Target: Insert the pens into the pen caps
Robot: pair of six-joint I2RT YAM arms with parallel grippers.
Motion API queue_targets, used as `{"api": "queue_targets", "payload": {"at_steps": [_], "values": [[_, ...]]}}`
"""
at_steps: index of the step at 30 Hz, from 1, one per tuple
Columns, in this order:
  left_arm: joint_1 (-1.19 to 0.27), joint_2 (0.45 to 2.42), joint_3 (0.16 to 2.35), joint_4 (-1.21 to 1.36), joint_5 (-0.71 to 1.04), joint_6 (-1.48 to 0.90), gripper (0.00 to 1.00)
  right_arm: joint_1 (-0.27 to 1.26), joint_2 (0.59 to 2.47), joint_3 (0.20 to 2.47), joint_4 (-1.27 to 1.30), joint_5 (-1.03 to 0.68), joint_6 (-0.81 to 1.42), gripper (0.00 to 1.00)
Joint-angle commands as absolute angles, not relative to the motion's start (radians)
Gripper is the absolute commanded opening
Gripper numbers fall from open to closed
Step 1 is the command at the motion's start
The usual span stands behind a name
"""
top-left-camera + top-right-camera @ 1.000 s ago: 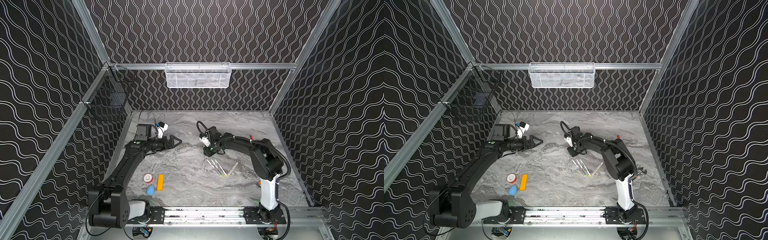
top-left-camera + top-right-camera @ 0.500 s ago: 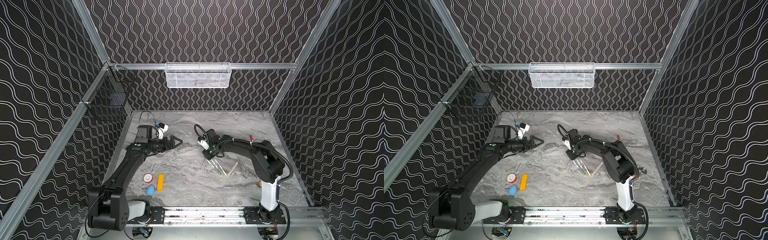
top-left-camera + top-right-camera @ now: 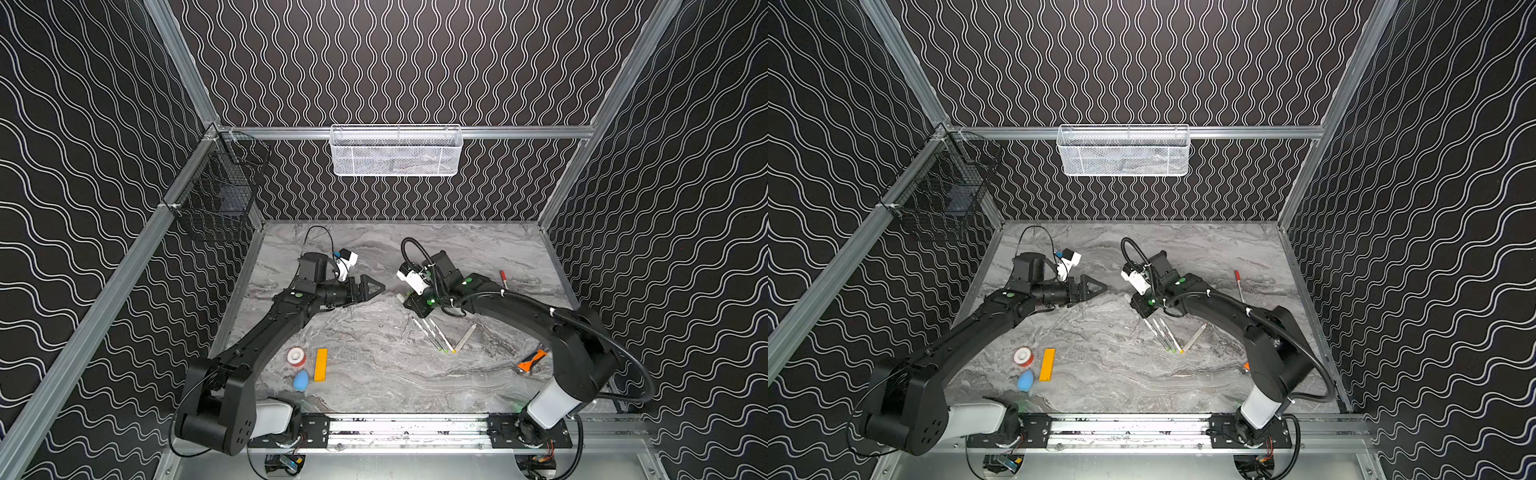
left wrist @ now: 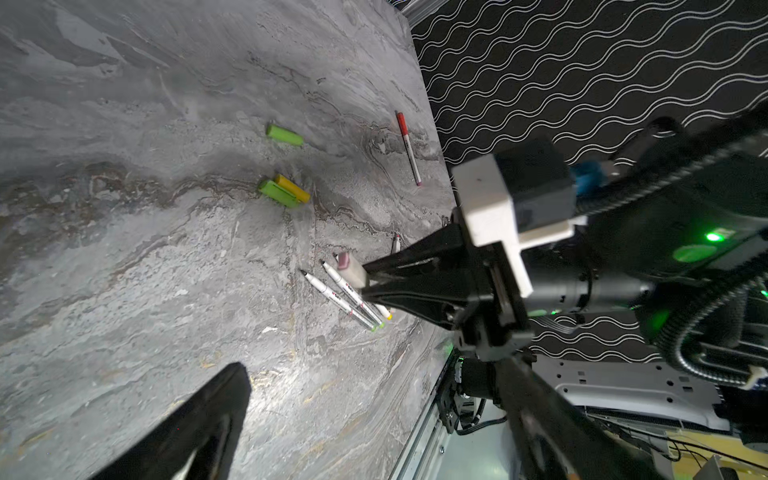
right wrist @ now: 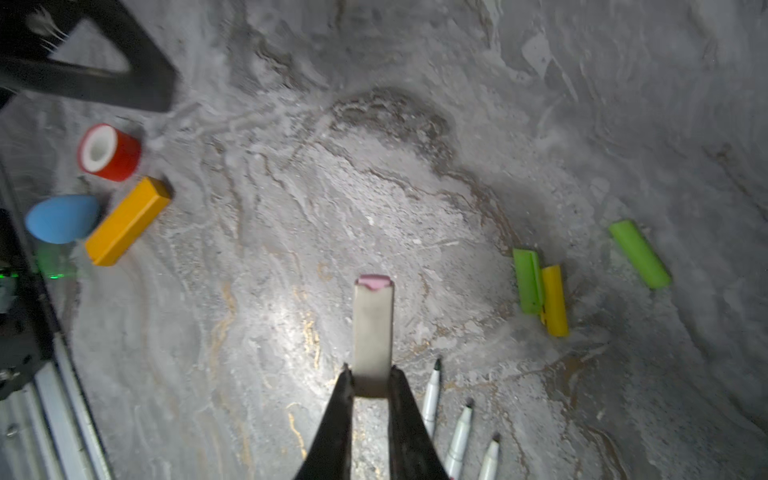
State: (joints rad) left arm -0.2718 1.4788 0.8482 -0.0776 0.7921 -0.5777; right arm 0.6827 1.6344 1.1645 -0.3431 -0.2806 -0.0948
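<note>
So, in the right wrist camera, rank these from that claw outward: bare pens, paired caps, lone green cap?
1. Bare pens, right beside the right gripper, which grips a pale marker.
2. Paired caps, green and yellow touching, farther out.
3. Lone green cap, beyond the pair.

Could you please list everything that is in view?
pens: three, white, uncapped, centre
capped pen: one, red cap, far right
caps: three, two green, one yellow, near pens
pale stick: one, grey, beside the pens
pink-tipped stick: one, pale, in the right gripper
tape roll: one, red, near left
bar: one, orange, beside the roll
blob: one, blue, beside the bar
tool: one, orange handle, near right
mesh basket: one, white, back rail
wire basket: one, black, left rail
left gripper: black, open, empty
right gripper: black, shut on the pink-tipped stick
</note>
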Motion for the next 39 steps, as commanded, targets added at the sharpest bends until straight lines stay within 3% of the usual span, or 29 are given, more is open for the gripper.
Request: {"api": "queue_targets", "payload": {"at_steps": [1, 7, 19, 23, 32, 39], "values": [[-0.278, 1.489, 0.852, 0.014, 0.813, -0.609, 0.94, 0.694, 1.57, 1.137, -0.267, -0.348, -0.086, 0.16], [-0.327, 1.502, 0.87, 0.034, 0.834, -0.608, 0.82, 0.716, 1.461, 1.093, -0.212, -0.38, -0.074, 0.16], [-0.39, 1.494, 0.874, 0.066, 0.843, -0.625, 0.45, 0.761, 1.399, 1.094, -0.189, -0.367, -0.051, 0.16], [-0.389, 1.496, 0.878, 0.067, 0.843, -0.624, 0.39, 0.777, 1.398, 1.103, -0.193, -0.355, -0.05, 0.16], [-0.39, 1.5, 0.892, 0.069, 0.851, -0.624, 0.14, 0.799, 1.392, 1.103, -0.19, -0.31, -0.035, 0.16], [-0.39, 1.496, 0.899, 0.063, 0.854, -0.626, 0.03, 0.801, 1.399, 1.098, -0.174, -0.288, -0.021, 0.17]]}}
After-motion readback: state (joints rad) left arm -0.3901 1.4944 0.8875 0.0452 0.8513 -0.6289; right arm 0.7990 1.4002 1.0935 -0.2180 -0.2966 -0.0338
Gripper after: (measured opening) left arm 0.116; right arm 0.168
